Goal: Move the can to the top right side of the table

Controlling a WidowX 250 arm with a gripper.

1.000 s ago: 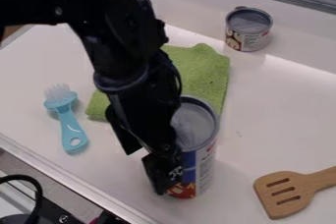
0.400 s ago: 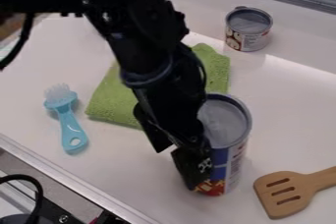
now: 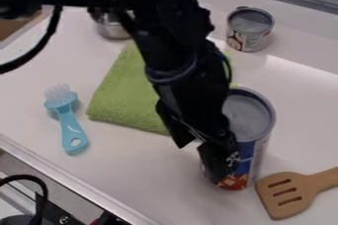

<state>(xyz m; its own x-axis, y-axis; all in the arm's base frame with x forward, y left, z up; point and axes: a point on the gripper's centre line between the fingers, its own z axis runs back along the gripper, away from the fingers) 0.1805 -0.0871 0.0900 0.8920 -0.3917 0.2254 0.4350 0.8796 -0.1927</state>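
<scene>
Evidently the tall can [image 3: 256,152] is in the grasp of the fingers [image 3: 221,163], one of which presses against its blue and red side, though the far side of the grip is hidden behind the can and the arm [image 3: 180,71]; the can stands close to upright at the lower right of the worktop [image 3: 135,169], just beside the wooden spatula [image 3: 285,197], and whether its base touches the surface I cannot tell. Beyond it, partly behind the arm, lies the green cloth [image 3: 125,98]; the blue brush [image 3: 68,120] is well off to the left, a metal pot [image 3: 112,29] sits at the upper left, and a short tin [image 3: 250,31] stands near the back. The task seems to be in its carrying stage, with the upper right side yet to be reached; the can should be stiff and smooth, fairly heavy if full, its wall liable to dent if empty; the slick label could let it turn or slip, so a firm, level hold around the middle of the body suits it better than one at the rim; being tall, it could tip if it drags, or catch the spatula.
</scene>
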